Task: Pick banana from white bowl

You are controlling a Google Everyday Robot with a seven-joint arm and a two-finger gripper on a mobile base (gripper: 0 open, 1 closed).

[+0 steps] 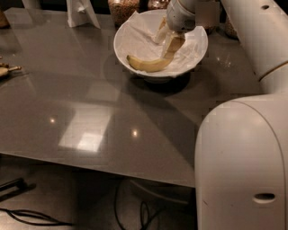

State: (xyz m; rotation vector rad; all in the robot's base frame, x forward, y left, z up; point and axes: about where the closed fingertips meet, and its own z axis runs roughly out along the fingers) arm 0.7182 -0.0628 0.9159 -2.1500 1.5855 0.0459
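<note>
The banana [146, 64] is yellow and curved and lies in the front part of the white bowl [128, 31], on crumpled white paper. The bowl stands at the back of the grey table [90, 112]. My gripper [167, 39] reaches down into the bowl from the upper right. It is open, with its fingers [173, 45] pointing down at the banana's right end and the lower one touching or almost touching it. The banana rests in the bowl.
Glass jars of grains [123, 6] stand right behind the bowl. A white stand [81, 12] is at the back left. A small object [5, 70] lies at the table's left edge. My white arm and body [243, 166] fill the right side. Cables lie on the floor under the table.
</note>
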